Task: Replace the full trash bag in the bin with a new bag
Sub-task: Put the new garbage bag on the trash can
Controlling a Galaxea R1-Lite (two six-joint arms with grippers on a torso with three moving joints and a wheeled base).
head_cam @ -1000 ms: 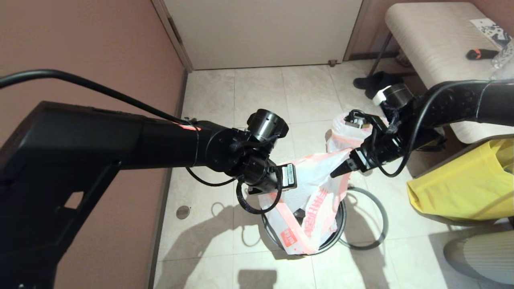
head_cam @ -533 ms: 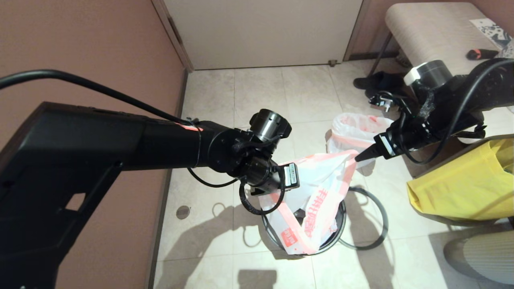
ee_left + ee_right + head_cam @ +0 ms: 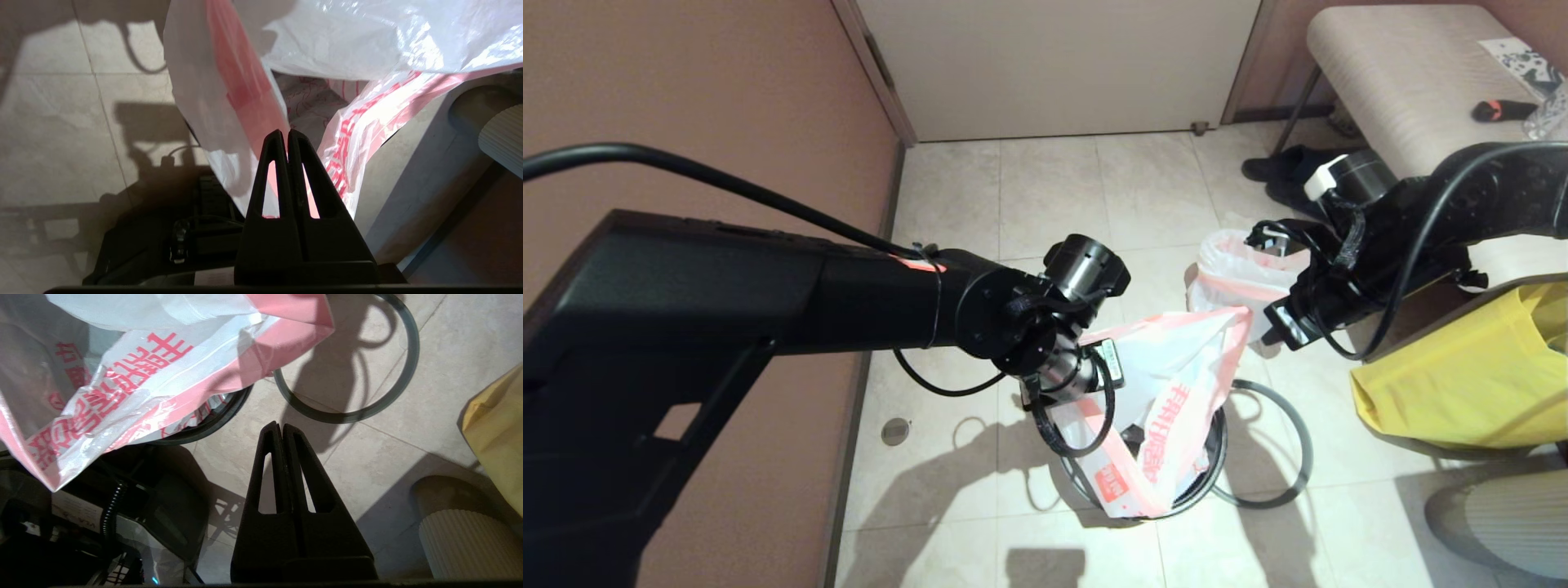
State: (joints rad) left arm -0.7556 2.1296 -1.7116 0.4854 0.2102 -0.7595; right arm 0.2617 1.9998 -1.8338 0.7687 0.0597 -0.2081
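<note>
With the left gripper (image 3: 284, 132) pinched on the new bag's (image 3: 1176, 359) pink rim above the bin (image 3: 1215, 457) and the right gripper (image 3: 280, 425) closed on nothing beside it, the bag could droop one-sided and miss the bin's mouth.

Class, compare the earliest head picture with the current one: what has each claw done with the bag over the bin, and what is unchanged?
The right claw let go of the new bag, drew away towards the yellow bag and closed empty. The left claw remains shut on the bag's rim. The bin, grey ring and full trash bag stayed put.
</note>
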